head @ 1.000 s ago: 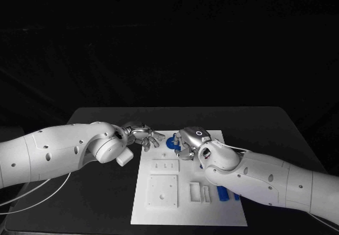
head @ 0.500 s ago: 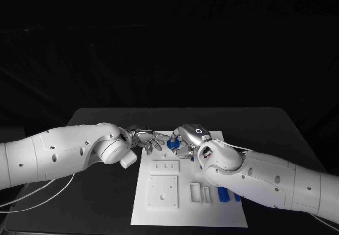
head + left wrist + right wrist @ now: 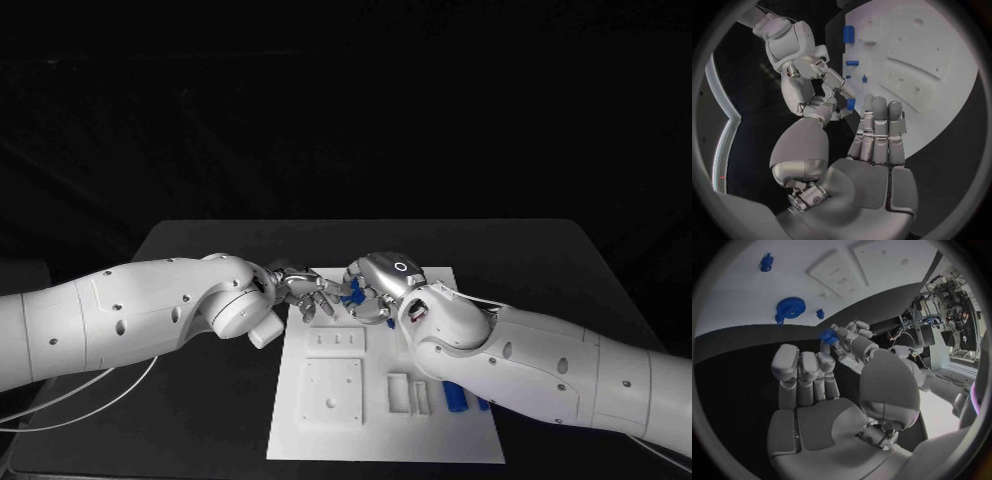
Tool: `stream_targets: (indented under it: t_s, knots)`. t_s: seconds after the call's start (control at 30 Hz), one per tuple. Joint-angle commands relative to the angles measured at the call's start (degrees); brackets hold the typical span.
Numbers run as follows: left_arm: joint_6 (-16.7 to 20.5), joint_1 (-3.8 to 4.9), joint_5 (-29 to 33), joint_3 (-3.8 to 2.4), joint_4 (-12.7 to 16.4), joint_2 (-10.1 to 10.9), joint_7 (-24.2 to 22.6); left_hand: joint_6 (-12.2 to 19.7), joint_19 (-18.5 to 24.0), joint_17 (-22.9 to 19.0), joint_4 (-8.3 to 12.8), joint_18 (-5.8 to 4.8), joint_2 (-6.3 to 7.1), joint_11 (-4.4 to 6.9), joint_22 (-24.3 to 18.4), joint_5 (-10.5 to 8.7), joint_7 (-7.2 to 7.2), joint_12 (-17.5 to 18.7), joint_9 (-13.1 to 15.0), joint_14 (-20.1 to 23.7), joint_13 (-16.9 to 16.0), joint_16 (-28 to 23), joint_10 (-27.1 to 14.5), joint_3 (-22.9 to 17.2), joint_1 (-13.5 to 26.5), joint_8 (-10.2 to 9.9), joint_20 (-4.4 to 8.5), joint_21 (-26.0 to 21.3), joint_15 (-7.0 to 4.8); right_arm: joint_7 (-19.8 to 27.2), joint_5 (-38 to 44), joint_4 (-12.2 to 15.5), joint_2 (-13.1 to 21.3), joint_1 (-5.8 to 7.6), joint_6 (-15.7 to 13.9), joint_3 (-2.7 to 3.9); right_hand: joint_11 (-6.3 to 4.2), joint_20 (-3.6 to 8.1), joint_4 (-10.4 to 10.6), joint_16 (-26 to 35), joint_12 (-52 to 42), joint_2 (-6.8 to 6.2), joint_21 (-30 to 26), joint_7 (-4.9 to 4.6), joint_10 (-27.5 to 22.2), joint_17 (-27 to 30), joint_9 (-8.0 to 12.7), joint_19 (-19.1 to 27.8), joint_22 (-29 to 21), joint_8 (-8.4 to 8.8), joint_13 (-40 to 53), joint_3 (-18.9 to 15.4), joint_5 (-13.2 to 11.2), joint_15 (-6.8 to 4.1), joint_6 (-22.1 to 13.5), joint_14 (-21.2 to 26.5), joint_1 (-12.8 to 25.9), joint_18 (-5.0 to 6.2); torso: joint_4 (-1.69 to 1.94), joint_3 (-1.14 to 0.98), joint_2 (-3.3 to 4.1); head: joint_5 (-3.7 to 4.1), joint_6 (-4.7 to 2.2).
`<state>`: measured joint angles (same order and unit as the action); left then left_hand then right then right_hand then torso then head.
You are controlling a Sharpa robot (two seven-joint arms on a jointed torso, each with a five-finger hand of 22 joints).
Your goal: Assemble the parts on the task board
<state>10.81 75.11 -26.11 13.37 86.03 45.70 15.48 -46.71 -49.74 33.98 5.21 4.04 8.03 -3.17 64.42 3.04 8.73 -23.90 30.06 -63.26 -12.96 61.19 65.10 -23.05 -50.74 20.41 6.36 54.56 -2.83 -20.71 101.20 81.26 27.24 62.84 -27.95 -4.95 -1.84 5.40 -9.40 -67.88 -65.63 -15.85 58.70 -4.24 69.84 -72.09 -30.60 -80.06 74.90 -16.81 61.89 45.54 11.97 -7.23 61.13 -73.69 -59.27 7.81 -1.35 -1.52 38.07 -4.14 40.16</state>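
Because the task board [image 3: 329,425] lies flat in the middle of the black table [image 3: 555,260], both arms can reach it from opposite sides, and their hands meet over its far edge. The board is a white plate with raised white blocks and slotted fixtures. These appear to be the seats into which the loose pieces are to go.

The left hand [image 3: 297,290] and the right hand [image 3: 381,285] are raised just above the far edge of the board, fingertip to fingertip. This posture suggests a transfer or re-grip between hands, probably to turn the piece into the orientation its seat requires.

- Left hand: long fingers extended side by side, tips at the piece.
- Right hand: fingers bent in toward the same piece.
- The right hand carries the load; the left is still open and comes very close to it.

A blue gear [image 3: 789,307] rests on the board near the far edge, below the hands. Two blue cylinders [image 3: 459,397] lie side by side at the near right of the board, partly covered by the right arm. Both items look unassembled.

The small blue part [image 3: 828,336] is off the board, held in the air by the right hand's fingertips. It is short, blocky and saturated blue. Its exact form is hidden by the fingers.
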Motion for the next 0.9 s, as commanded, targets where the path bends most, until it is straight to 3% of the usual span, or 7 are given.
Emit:
stream_targets:
  t_s: [0.03,0.57,0.7,0.73,0.8,0.83,0.9]
  knots:
    - [-1.6,0.0,-0.7,-0.03,-0.1,-0.3,-0.4,-0.7,0.2,0.1,0.8,1.41,-1.31,0.04,0.1,0.54,0.07,0.3,-0.2,0.0,-0.1,-0.3,0.4,0.3,-0.3,-0.2,2.16,-0.4,-0.31,0.2,0.7,0.1,-0.1,0.0,-0.5,0.06,0.06,0.21,0.1,-0.2,0.2,-0.41,0.1,-0.34,0.5,0.0,-0.1,-0.2,0.0,-0.11,0.0,0.1,-0.3,0.05,0.6,-0.3,0.0,7.19,0.03,0.01,-0.01,0.02,0.11]
    - [-2.3,-0.01,1.9,-0.04,-1.0,-1.2,-2.2,-3.5,0.2,0.4,3.6,0.88,-5.45,0.37,0.7,6.71,-0.77,0.4,-1.2,0.1,-0.4,-0.6,1.2,1.7,-0.8,0.2,2.35,-0.8,-0.56,0.9,0.3,0.3,-0.4,0.0,0.0,0.07,0.04,0.25,0.2,-0.2,0.3,-0.42,0.1,-0.32,0.5,-0.1,-0.1,-0.2,0.0,-0.12,0.0,0.2,-0.3,0.03,0.6,-0.3,-0.1,7.19,0.0,0.03,-0.01,0.02,0.33]
    - [-2.1,-0.01,2.2,-0.04,-0.9,-1.2,-2.5,-4.1,0.3,0.5,4.5,0.73,-7.08,0.53,0.9,7.45,-0.96,0.5,-1.4,0.1,-0.5,-0.6,1.7,1.8,-0.9,0.3,2.44,-0.9,-0.7,1.1,0.2,0.2,-0.5,0.0,0.2,0.07,0.04,0.26,0.2,-0.2,0.3,-0.43,0.1,-0.32,0.5,0.0,-0.1,-0.2,0.0,-0.12,0.0,0.2,-0.3,0.02,0.6,-0.3,-0.1,7.19,0.02,0.04,0.01,0.06,0.39]
    - [-2.0,-0.01,2.2,-0.04,-0.9,-1.2,-2.6,-4.4,0.2,0.6,5.1,0.66,-8.16,0.59,1.0,8.01,-1.02,0.5,-1.5,0.0,-0.5,-0.6,1.9,1.7,-1.1,0.3,2.5,-0.9,-0.76,1.1,0.2,0.2,-0.5,0.0,0.2,0.07,0.04,0.26,0.2,-0.2,0.3,-0.42,0.1,-0.32,0.5,0.0,-0.1,-0.2,0.0,-0.11,0.0,0.2,-0.3,0.02,0.6,-0.3,-0.1,7.19,0.0,0.04,0.01,0.05,0.4]
    - [-2.3,-0.01,2.2,-0.04,-0.9,-1.2,-2.7,-4.7,0.1,0.7,5.7,0.58,-8.99,0.66,1.2,9.55,-1.12,0.4,-1.5,-0.1,-0.6,-0.5,2.2,1.5,-1.4,0.5,2.54,-0.9,-0.84,1.1,0.2,0.0,-0.5,0.0,0.3,0.07,0.04,0.27,0.2,-0.1,0.3,-0.42,0.1,-0.32,0.5,0.0,-0.1,-0.2,0.0,-0.11,0.0,0.2,-0.3,0.02,0.6,-0.3,-0.1,7.19,0.01,0.04,0.01,0.06,0.4]
    - [-2.4,-0.01,2.2,-0.04,-0.9,-1.2,-2.6,-5.5,0.1,0.8,7.0,0.5,-10.47,0.88,1.3,11.7,-1.39,0.1,-1.5,-0.1,-0.7,-0.5,2.9,1.0,-2.3,0.8,2.6,-0.8,-0.99,1.2,0.1,0.0,-0.5,0.0,0.3,0.07,0.04,0.27,0.2,-0.2,0.3,-0.42,0.1,-0.32,0.5,0.0,-0.1,-0.2,0.0,-0.11,0.0,0.2,-0.3,0.02,0.6,-0.3,-0.1,7.19,0.02,0.04,0.0,0.08,0.4]
    - [-3.1,-0.01,2.2,-0.04,-0.9,-1.2,-2.5,-5.8,0.1,0.8,8.7,0.3,-11.69,0.98,1.5,12.62,-1.5,0.2,-1.6,-0.1,-0.8,-0.5,3.2,1.0,-2.4,0.8,2.69,-0.8,-1.08,1.3,0.1,0.0,-0.5,0.0,0.3,0.07,0.04,0.27,0.2,-0.1,0.3,-0.41,0.1,-0.32,0.5,0.0,-0.1,-0.2,0.0,-0.11,0.0,0.2,-0.3,0.01,0.6,-0.3,-0.1,7.19,0.04,0.04,-0.01,0.12,0.39]
